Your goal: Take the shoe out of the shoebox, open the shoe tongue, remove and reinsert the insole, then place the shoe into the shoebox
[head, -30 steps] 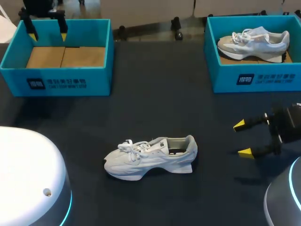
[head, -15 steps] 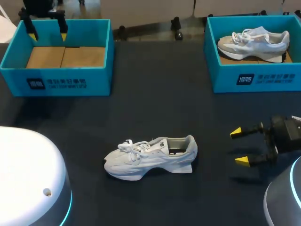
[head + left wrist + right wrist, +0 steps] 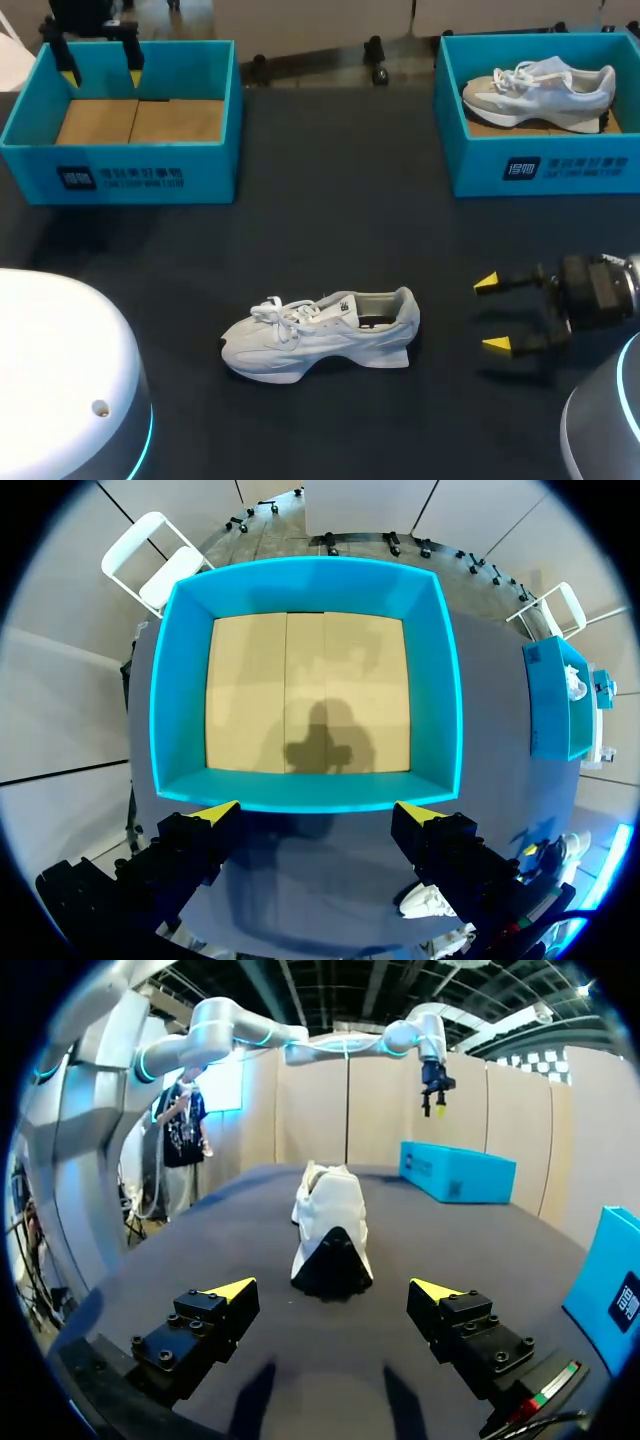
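Note:
A white sneaker (image 3: 320,335) lies on its sole in the middle of the dark table, toe to the left, tongue and laces closed. My right gripper (image 3: 490,314) is open, level with the table and a short way right of the heel. In the right wrist view the shoe (image 3: 328,1210) sits heel-first ahead of the open gripper (image 3: 333,1287), apart from it. My left gripper (image 3: 98,62) hangs open over the back of the empty teal shoebox (image 3: 125,160). The left wrist view looks straight down into that box (image 3: 455,690) past the open gripper (image 3: 318,808).
A second teal shoebox (image 3: 540,165) at the back right holds another pale sneaker (image 3: 540,85). Its corner (image 3: 615,1280) shows beside my right gripper. White robot bases (image 3: 60,380) bulge in at both front corners.
My right gripper has moved left toward the shoe's heel, still open. The left arm and the shoe have not moved.

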Available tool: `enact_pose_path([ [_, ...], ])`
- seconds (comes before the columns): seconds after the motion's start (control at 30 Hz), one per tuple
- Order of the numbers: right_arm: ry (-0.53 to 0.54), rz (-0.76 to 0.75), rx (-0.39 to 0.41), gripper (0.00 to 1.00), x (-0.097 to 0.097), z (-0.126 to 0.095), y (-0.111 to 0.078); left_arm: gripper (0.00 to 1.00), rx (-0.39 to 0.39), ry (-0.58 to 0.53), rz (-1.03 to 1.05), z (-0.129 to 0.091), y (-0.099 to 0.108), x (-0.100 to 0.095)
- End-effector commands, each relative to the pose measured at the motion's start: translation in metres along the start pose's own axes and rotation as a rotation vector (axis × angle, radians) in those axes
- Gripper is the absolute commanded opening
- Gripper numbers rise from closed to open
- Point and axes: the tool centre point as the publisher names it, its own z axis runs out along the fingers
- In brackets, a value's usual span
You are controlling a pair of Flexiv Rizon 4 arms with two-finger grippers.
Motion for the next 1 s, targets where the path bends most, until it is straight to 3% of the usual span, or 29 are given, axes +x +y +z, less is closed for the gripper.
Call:
enact_pose_path([
  [0.03,-0.004,0.0,0.007,1.0,-0.002,0.011,0.001,1.0,-0.001,-0.001,-0.001,-0.001,0.0,0.0],
  [0.43,-0.019,0.0,0.017,1.0,-0.004,0.044,0.004,1.0,-0.001,-0.001,-0.001,-0.001,0.0,0.0],
  [0.87,-0.012,-0.007,0.022,1.0,0.001,0.043,0.007,1.0,-0.001,-0.001,-0.001,-0.001,0.0,0.0],
  [1.0,-0.011,-0.005,0.03,1.0,0.003,0.058,0.0,1.0,-0.001,-0.001,-0.001,-0.001,0.0,0.0],
])
